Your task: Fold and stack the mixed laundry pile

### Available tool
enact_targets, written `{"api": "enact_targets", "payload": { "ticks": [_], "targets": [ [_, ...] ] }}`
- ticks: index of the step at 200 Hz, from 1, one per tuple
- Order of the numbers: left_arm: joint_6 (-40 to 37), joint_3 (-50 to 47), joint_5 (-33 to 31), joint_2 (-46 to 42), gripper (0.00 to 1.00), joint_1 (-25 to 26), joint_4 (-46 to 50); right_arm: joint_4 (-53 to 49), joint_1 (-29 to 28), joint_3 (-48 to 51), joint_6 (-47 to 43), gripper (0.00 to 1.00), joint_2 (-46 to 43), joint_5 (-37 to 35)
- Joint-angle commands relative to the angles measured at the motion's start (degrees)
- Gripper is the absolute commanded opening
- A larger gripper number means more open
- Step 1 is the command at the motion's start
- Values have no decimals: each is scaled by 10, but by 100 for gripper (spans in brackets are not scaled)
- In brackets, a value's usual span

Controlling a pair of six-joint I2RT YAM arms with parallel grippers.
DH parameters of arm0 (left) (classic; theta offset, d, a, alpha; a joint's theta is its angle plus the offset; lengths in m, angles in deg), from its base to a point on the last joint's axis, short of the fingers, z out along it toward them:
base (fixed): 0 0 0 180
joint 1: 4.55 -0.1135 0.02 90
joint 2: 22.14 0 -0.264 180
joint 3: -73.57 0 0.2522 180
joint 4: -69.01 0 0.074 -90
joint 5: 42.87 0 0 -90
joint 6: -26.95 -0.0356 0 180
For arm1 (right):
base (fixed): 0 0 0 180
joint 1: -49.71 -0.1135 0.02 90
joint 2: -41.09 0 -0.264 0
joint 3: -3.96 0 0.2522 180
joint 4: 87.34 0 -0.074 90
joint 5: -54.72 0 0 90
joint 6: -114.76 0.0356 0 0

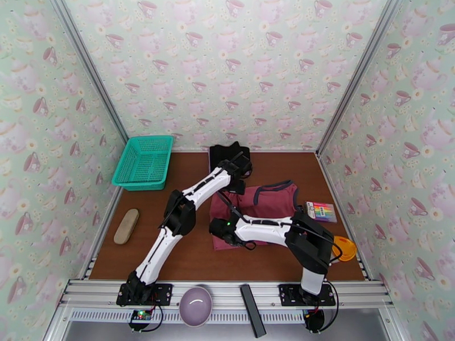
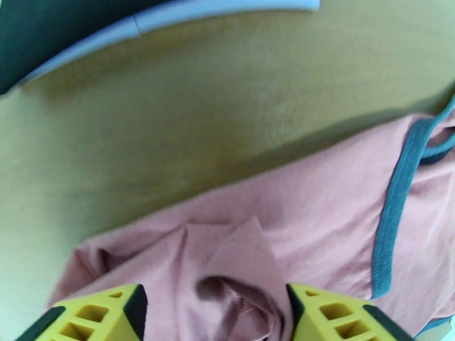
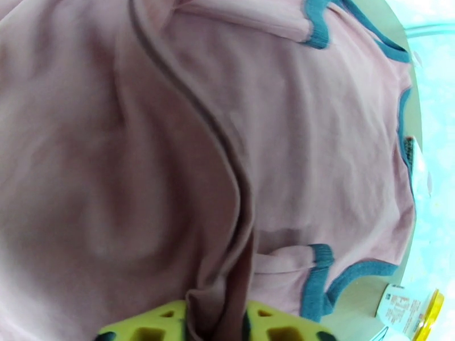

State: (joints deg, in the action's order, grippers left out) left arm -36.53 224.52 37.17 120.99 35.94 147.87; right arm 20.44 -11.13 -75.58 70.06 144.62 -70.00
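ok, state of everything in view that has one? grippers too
dusty-red top: spread out, rumpled, not neatly folded.
black garment: compact bundle at the far edge.
teal mesh basket: upright, empty.
left gripper: open, a peaked fold of the top between its fingers.
right gripper: a fold of the top runs between its fingers; can't tell if it's gripping.

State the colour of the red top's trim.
The trim is dark blue, clearest in the right wrist view.

White-shelled left arm [image 1: 161, 252] and right arm [image 1: 264, 228], black joint housings, thin black cable [image 1: 230, 204], yellow cut-out plastic fingers [image 2: 96, 314] with black edging
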Motion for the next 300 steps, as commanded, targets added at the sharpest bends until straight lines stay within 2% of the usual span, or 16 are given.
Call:
{"api": "enact_targets", "payload": {
  "ticks": [1, 27, 45, 73, 86, 100, 137, 160, 185, 204, 221, 236, 265, 300],
  "targets": [
    [-12, 11, -29, -43, 78, -16, -9, -40, 21, -10, 2, 42, -71, -34],
    [-26, -26, -43, -102, 80, -30, -22, -43, 49, -10, -8, 48, -148, -17],
    [-35, -90, -41, -154, 78, -50, -43, -1, 73, -4, -28, 49, -200, 18],
    [-35, -213, 33, -211, 66, -108, -83, 115, 119, 8, -85, 46, -235, 147],
    [-36, -265, 65, -224, 65, -131, -116, 155, 141, 0, -97, 41, -218, 198],
    [-38, -307, 100, -229, 65, -149, -155, 174, 157, -30, -108, 32, -175, 223],
    [-49, -336, 205, -214, 64, -153, -243, 189, 184, -129, -138, 10, -45, 230],
    [-65, -333, 226, -199, 64, -143, -262, 208, 209, -166, -141, 1, 16, 236],
    [-85, -345, 216, -196, 63, -132, -262, 228, 233, -172, -140, 0, 51, 254],
    [-88, -353, 202, -192, 58, -128, -249, 238, 249, -171, -141, 0, 74, 267],
    [-89, -355, 188, -181, 48, -127, -222, 247, 259, -168, -142, 0, 90, 275],
    [-87, -376, 171, -186, 47, -123, -214, 259, 265, -163, -141, 0, 100, 276],
    [-88, -428, 108, -220, 46, -117, -207, 268, 278, -164, -140, 0, 122, 274],
    [-87, -449, 8, -212, 46, -119, -174, 261, 287, -161, -139, 0, 145, 247]
  ]
}}
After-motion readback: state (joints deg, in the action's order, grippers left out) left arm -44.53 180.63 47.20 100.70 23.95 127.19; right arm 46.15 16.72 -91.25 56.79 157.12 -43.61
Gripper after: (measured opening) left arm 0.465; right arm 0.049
